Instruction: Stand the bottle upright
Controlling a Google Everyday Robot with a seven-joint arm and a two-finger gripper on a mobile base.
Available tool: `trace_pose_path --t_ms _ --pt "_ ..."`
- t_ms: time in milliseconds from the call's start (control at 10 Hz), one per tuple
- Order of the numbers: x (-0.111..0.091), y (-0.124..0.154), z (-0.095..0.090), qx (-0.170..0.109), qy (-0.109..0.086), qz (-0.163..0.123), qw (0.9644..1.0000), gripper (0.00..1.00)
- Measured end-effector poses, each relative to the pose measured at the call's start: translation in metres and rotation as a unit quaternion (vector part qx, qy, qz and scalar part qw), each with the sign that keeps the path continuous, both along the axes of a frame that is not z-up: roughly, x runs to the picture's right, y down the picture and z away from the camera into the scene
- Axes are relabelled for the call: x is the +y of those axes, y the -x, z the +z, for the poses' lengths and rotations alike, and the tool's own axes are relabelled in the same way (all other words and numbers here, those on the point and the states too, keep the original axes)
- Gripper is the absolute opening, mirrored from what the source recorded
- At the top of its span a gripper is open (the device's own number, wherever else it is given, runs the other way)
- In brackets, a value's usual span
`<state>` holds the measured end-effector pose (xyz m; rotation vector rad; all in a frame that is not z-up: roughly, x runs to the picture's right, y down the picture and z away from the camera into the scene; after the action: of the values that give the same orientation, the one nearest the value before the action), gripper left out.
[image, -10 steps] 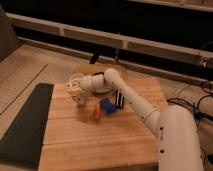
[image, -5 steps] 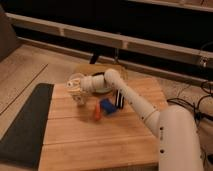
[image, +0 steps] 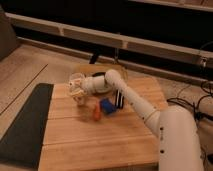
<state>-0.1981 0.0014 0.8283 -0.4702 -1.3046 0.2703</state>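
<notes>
The robot's body is off-white throughout: a broad, rounded base shell (image: 179, 142) and a slim tubular arm (image: 131, 99) built of smooth curved segments. The wrist is off-white too. The gripper (image: 76, 91), at the arm's far end, is pale cream.

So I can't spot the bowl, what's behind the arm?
Behind the arm, a dark bowl rim peeks out; its inside is covered. The gripper is at the table's far left, by the bottle.

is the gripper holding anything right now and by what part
It cannot be told for sure. The gripper is over the wooden table's far left part, right at the white bottle, which shows just beneath it, but no grip on the bottle can be made out.
</notes>
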Motion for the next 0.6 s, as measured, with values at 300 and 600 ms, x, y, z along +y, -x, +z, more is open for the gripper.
trace_pose_path --t_ms 300,600 --pt "-0.0003 0.0013 -0.0009 -0.001 0.000 0.000 1.0000 0.43" --pt "0.0015 0.0028 -0.0016 -0.003 0.000 -0.003 1.0000 0.43"
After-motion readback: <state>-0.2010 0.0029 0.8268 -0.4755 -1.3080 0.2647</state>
